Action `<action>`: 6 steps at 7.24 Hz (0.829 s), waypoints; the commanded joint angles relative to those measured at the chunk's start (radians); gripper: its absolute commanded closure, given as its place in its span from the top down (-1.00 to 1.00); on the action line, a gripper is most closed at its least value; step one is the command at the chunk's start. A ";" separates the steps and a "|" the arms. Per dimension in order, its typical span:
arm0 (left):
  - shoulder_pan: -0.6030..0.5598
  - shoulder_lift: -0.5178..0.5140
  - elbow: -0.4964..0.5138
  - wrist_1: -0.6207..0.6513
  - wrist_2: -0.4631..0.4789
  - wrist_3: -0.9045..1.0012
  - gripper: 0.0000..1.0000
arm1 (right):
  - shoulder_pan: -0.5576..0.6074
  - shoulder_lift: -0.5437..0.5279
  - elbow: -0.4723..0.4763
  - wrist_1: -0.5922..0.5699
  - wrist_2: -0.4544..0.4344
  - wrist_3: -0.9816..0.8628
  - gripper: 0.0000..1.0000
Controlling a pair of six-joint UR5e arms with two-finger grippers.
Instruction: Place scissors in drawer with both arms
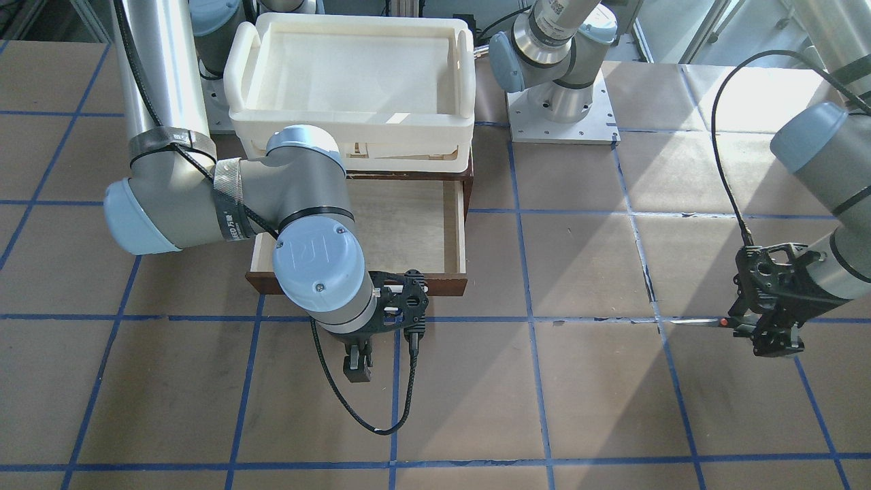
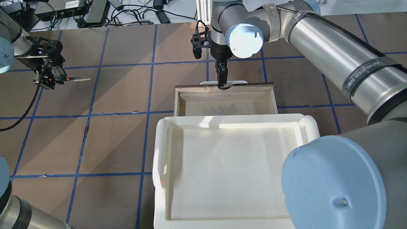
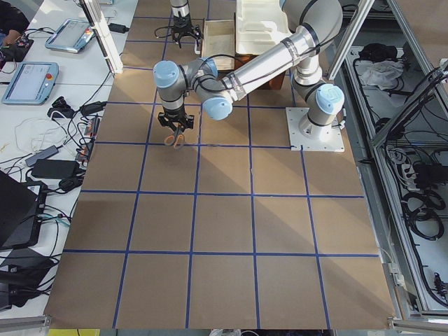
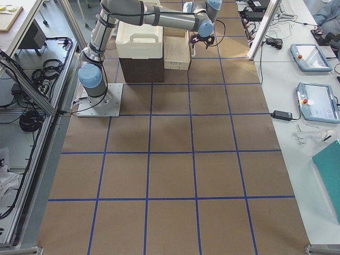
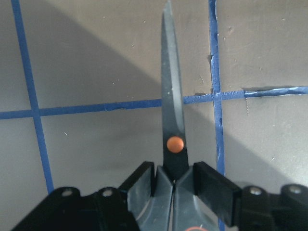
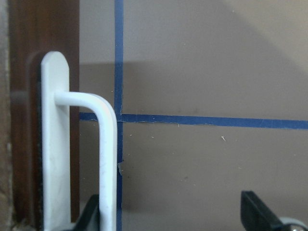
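My left gripper (image 2: 47,78) is shut on the scissors (image 2: 76,79), held above the table far to the left of the drawer. In the left wrist view the dark blades (image 5: 172,110) with an orange pivot point away from the gripper (image 5: 173,185). It also shows in the front view (image 1: 769,333) with the scissors (image 1: 701,321). The drawer (image 2: 222,106) is pulled open and its pale inside is bare. My right gripper (image 2: 221,79) is open at the drawer's white handle (image 6: 108,144), whose bar lies just inside one finger (image 6: 94,214).
A cream-white plastic tray (image 2: 160,143) sits on top of the cabinet behind the open drawer (image 1: 449,224). The right arm's wrist (image 1: 306,204) hangs at the drawer's front. Brown table with blue grid lines all around.
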 commanded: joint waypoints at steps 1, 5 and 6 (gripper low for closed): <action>0.000 -0.002 0.000 0.000 -0.007 0.001 -1.00 | -0.002 -0.012 -0.001 0.006 0.001 0.003 1.00; 0.000 -0.003 0.000 0.000 -0.010 0.000 -1.00 | -0.025 -0.137 -0.002 0.072 0.053 0.084 1.00; -0.005 -0.003 0.000 0.000 -0.010 0.000 -1.00 | -0.038 -0.196 -0.001 0.113 0.053 0.139 1.00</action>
